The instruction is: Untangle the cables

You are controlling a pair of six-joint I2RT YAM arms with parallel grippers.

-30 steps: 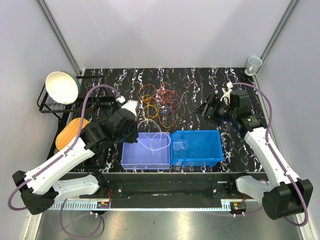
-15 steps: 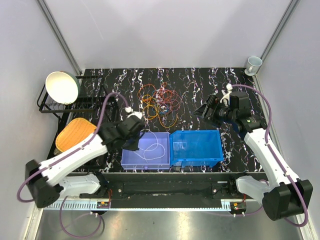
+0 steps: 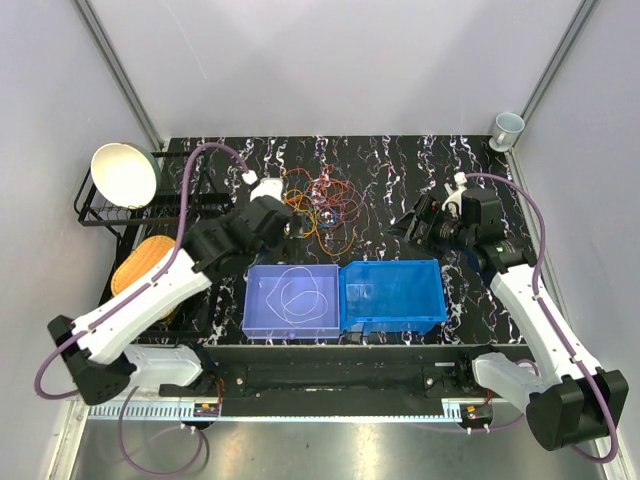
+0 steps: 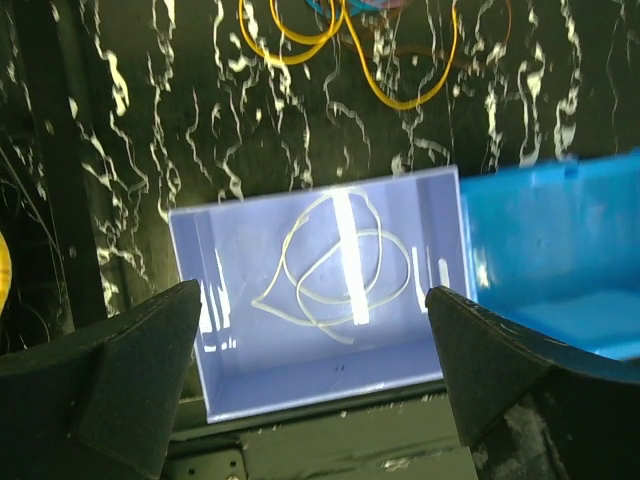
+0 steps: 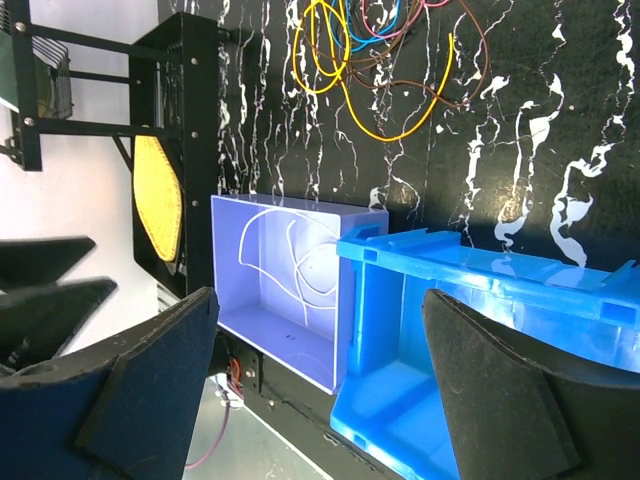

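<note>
A tangle of orange, red and yellow cables (image 3: 322, 208) lies on the black marbled table behind the bins; its yellow loops (image 4: 400, 80) show at the top of the left wrist view. One white cable (image 3: 295, 298) lies coiled loose in the purple bin (image 3: 252, 318). My left gripper (image 3: 283, 228) hangs open and empty above that bin's far edge, between bin and tangle. In the left wrist view the left gripper (image 4: 312, 300) frames the white cable (image 4: 330, 262). My right gripper (image 3: 412, 222) is open and empty, right of the tangle, behind the blue bin (image 3: 392, 295).
A black dish rack holding a white bowl (image 3: 125, 175) stands at the far left, with a yellow woven object (image 3: 140, 265) in front of it. A white cup (image 3: 507, 128) sits at the back right corner. The two bins stand side by side at the near edge.
My left gripper opened and let the white cable drop into the purple bin, then moved up and back toward the tangle. The right arm shifted only slightly.
</note>
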